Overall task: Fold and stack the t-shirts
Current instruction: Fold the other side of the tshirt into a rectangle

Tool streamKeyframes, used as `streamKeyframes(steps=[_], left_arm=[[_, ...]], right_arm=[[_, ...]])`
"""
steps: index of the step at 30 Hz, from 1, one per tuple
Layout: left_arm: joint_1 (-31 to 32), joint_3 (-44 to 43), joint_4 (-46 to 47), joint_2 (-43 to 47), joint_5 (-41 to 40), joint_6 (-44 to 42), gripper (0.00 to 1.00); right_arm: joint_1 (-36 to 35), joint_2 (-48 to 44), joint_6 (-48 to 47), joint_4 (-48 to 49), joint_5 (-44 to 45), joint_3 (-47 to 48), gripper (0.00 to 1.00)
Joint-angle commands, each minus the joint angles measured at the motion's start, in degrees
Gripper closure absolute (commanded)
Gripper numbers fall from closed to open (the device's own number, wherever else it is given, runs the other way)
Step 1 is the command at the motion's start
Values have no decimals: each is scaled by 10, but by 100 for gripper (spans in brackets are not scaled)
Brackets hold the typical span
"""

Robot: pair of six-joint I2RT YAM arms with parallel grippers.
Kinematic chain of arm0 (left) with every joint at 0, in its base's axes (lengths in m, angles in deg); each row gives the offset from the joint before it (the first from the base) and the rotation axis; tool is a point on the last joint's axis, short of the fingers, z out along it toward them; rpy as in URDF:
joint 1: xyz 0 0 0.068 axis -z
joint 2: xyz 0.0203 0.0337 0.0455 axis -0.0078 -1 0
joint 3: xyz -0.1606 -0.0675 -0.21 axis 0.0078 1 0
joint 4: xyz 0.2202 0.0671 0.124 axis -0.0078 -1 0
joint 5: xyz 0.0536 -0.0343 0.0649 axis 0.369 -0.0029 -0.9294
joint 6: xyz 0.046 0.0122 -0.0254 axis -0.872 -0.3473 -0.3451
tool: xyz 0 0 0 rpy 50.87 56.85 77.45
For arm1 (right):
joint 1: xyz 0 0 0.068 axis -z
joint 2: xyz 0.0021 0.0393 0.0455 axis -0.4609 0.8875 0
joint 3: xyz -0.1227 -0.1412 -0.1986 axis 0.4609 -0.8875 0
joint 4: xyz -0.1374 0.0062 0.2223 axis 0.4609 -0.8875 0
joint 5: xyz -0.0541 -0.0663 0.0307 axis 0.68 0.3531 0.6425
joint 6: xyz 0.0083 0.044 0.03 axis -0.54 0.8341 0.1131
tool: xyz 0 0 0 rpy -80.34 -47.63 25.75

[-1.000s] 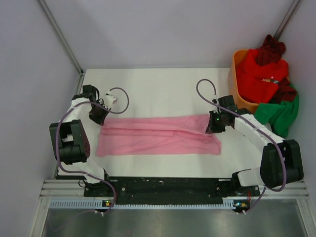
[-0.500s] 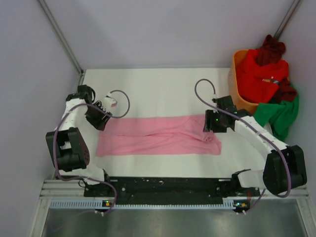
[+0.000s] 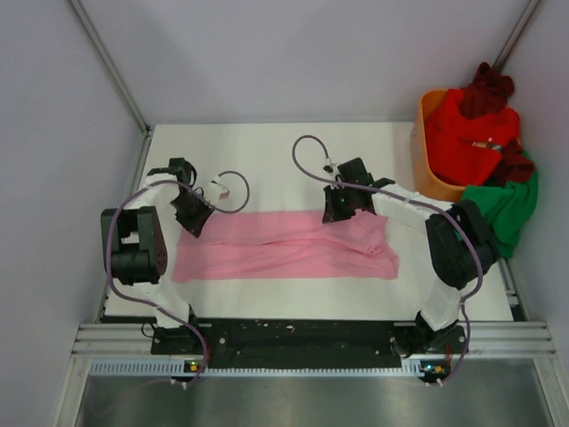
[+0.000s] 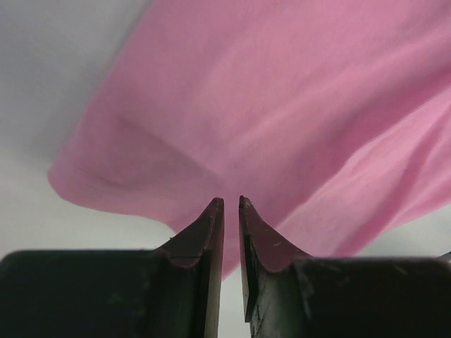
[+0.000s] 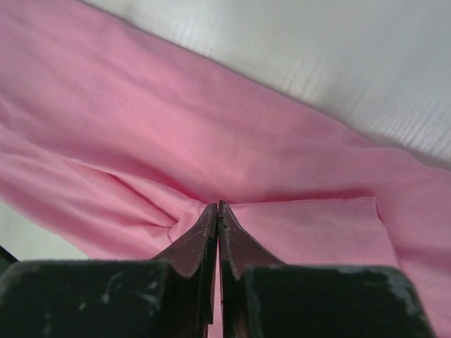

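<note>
Pink shirt [image 3: 284, 245]: flat on counter [image 3: 267, 160], approx. mid-counter, in front of both arm bases; partly folded into a band, creases along its length.
Long axis: runs L-R, parallel to near edge of counter.
Left gripper [image 3: 192, 222]: at far-left corner of band. Fingers closed to a thin slit. Wrist view shows the cloth edge running in to the tips, but it is above the cloth, holding nothing.
Right gripper [image 3: 340, 212]: above far long edge, right of centre, well inboard of the right end. Fingers pressed together. Wrist view shows creases converging on the tips, but they are above the cloth, holding nothing.
Key relation: both grippers sit above the far long edge, and the rest of the band lies toward the bases. Right end of band lies outboard of right gripper, unheld.
Nearest arm: L arm for left end, R arm for right half.
Next move (est.): open both grippers.
Risk (est.): uneven pull skews the fold.
Other shirts: red shirt [image 3: 471, 133] and maroon shirt [image 3: 491, 84] piled in basket [image 3: 425, 151] at far right; green shirt [image 3: 502, 206] hangs over its near side. Well apart from the band; not yet folded.
</note>
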Motion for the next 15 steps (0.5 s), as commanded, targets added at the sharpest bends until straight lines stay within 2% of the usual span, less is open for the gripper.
streamKeyframes(steps=[1,5,9,11,12,15], left_arm=[[-6,44,48,3,-60,13,81],[-7,65,71,-18,-97,16,80],[-7,62,55,-21,-78,18,77],[-7,51,35,0,-45,9,71],[-7,43,24,9,-23,6,66],[-11,8,3,28,33,10,50]], right_arm=[[0,26,14,15,20,2,100],[14,31,15,-8,29,-6,100],[30,-38,13,-38,94,-31,94],[61,-76,16,-54,125,-55,84],[81,-94,20,-56,133,-71,76],[140,-119,29,-60,144,-115,64]])
